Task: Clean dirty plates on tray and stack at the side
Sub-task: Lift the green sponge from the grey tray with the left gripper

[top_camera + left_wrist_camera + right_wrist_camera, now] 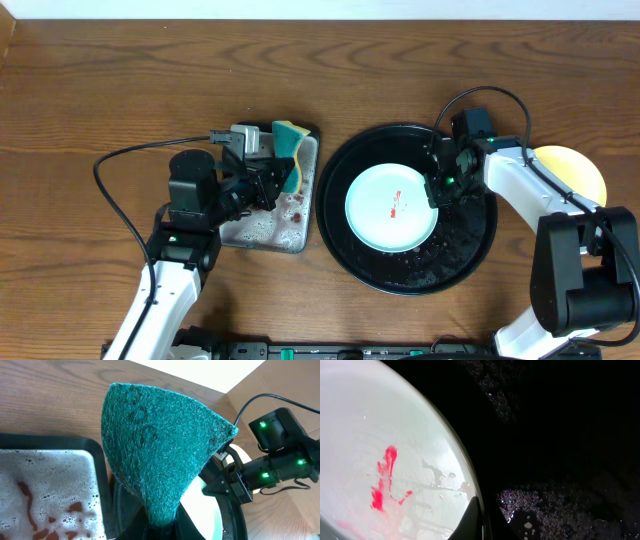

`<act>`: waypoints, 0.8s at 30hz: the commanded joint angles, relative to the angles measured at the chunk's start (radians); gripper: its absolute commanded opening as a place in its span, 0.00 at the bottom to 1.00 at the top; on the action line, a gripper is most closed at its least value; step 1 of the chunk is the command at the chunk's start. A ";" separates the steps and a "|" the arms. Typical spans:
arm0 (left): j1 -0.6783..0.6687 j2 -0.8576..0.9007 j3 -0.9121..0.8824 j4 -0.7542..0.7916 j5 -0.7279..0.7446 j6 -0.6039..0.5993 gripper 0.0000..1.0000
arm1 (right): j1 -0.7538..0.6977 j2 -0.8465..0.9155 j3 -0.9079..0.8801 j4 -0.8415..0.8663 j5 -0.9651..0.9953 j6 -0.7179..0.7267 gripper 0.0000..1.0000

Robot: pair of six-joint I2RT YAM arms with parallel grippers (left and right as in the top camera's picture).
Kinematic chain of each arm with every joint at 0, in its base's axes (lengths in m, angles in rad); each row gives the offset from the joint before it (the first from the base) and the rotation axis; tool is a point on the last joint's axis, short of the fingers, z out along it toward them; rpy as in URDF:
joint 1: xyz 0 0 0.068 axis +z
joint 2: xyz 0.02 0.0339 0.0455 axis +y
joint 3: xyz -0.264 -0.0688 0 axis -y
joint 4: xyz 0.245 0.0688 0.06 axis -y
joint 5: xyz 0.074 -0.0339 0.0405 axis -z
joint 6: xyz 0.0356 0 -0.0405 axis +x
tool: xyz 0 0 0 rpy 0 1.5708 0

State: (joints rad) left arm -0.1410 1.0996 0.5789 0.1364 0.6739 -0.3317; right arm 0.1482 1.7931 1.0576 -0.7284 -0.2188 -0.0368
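one smeared plate [390,207] on tray [420,270], right gripper [437,190] pinching its 3 o'clock rim; left gripper [280,183] clamps sponge [291,150], scrub comes next.

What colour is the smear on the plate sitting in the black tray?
Red smear on a pale mint plate; the right wrist view shows it best.

One plate [390,208] in the tray [340,238], second plate [576,168] right of it (smaller tray [262,236] left, sponge [291,150] over it).
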 commanded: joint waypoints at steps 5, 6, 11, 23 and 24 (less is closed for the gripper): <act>0.001 0.014 0.001 0.008 -0.011 0.025 0.07 | 0.007 0.010 -0.002 0.003 0.020 -0.005 0.01; 0.001 0.015 0.001 0.008 -0.013 0.026 0.07 | 0.007 0.010 -0.002 0.003 0.020 -0.005 0.01; 0.001 0.017 0.001 0.008 -0.013 0.033 0.07 | 0.007 0.010 -0.002 0.003 0.020 -0.005 0.01; 0.001 0.017 0.001 -0.015 -0.058 0.051 0.07 | 0.009 0.010 -0.002 0.010 0.020 -0.005 0.01; 0.001 0.017 0.001 -0.018 -0.058 0.051 0.08 | 0.010 0.010 -0.002 0.011 0.020 -0.005 0.01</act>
State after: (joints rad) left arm -0.1410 1.1110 0.5789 0.1223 0.6254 -0.3077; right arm 0.1482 1.7931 1.0576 -0.7235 -0.2188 -0.0368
